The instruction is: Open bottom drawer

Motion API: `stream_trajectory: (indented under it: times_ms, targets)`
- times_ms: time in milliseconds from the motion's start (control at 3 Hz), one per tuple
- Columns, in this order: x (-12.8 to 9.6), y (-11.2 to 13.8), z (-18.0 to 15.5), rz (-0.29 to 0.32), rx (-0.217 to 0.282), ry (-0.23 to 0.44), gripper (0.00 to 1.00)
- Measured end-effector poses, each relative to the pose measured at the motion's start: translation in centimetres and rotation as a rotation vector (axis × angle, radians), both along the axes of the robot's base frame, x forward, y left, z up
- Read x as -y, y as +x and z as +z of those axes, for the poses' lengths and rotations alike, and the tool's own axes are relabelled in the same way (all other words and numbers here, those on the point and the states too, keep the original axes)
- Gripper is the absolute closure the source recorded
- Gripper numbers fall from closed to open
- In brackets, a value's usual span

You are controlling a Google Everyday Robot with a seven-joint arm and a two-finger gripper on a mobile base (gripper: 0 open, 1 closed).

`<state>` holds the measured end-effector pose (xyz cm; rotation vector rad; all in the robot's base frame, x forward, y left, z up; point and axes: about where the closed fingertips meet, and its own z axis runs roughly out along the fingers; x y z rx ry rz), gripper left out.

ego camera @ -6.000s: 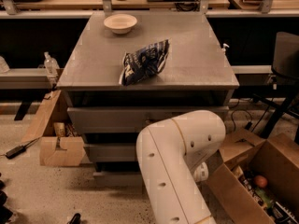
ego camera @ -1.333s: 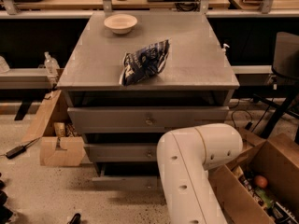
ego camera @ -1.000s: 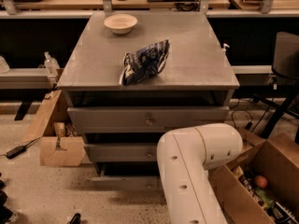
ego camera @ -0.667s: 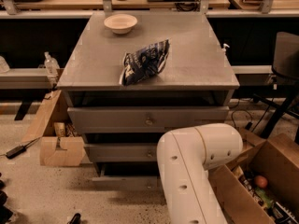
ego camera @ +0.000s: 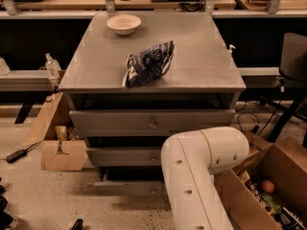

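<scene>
Bottom drawer (ego camera: 125,186) sits lowest of the three grey fronts on the cabinet (ego camera: 201,56), near the floor and just left of the robot's arm. You see only its left part as a slim grey strip. A dark gap runs along its upper edge, under the middle drawer (ego camera: 123,156). Its right part is covered by the white arm (ego camera: 201,169), its centre knob shows just left of the arm, and you cannot tell whether the drawer is pulled out at all.

That arm rises from the near edge of the view and bends at a rounded elbow in front of the cabinet's lower right side. The gripper is hidden behind the arm, so you cannot tell how wide it stands or whether it has hold of anything.

Above the middle drawer, the top drawer (ego camera: 120,122) shows its small knob (ego camera: 152,124) at the centre.

On the cabinet top, a pale bowl (ego camera: 123,24) stands at the far left. A dark blue crumpled bag (ego camera: 147,63) lies nearer, about mid-surface, well apart from the bowl.

On the floor left of the cabinet stands a cardboard box (ego camera: 61,155), with a clear bottle (ego camera: 52,65) on the rail above it. At the near right, an open carton (ego camera: 283,166) holds mixed items, touching the arm's side. A dark chair (ego camera: 293,56) stands farther right.
</scene>
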<state>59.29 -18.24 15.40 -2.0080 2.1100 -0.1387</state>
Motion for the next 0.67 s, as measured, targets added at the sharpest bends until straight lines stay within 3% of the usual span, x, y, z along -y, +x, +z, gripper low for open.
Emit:
stream_trajectory:
  times_ms: [667]
  targets:
    - [0.00, 0.00, 0.00, 0.000, 0.000, 0.000, 0.17]
